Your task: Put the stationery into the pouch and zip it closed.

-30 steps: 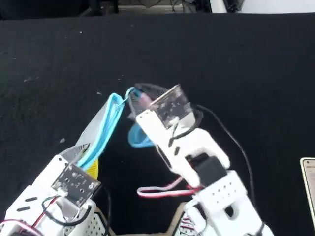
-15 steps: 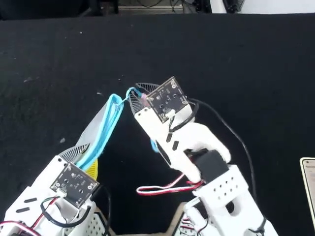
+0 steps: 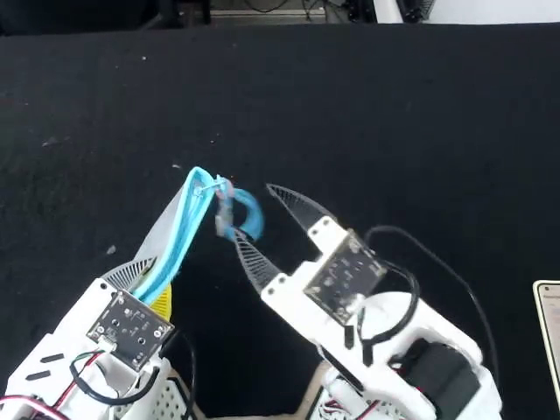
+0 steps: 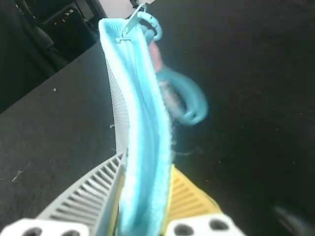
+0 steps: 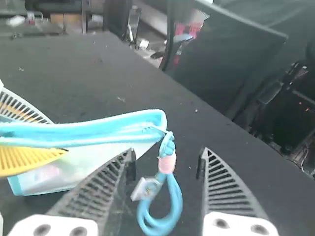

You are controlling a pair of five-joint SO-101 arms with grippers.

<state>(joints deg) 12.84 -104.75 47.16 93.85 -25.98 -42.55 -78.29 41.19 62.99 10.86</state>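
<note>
At the far end of the pouch (image 3: 179, 241), your right tool (image 3: 252, 213) has just let go. A second ago it was pressed up against that end, right where the zip slider (image 3: 210, 188) sits. Now it has drawn back toward its own base with its fingers spread wide. The blue wrist strap (image 5: 160, 209) hangs from the slider between those open fingers. Nothing clamps it, and it looks blurred, as if swinging free from the release.

Your left tool (image 3: 149, 284) has not changed: it is clenched on the near end of the pouch, holding it edge-up above the black desk (image 3: 394, 114). The far tip has barely shifted.

From the left wrist view, the zip line (image 4: 142, 128) reads as one closed seam up to the slider at the tip, so I judge the closing pull to be done. You cannot see the stationery clearly through the fabric, so take the contents on trust. What probably remains is to check that the slider is fully home and lay the pouch down on the desk.
</note>
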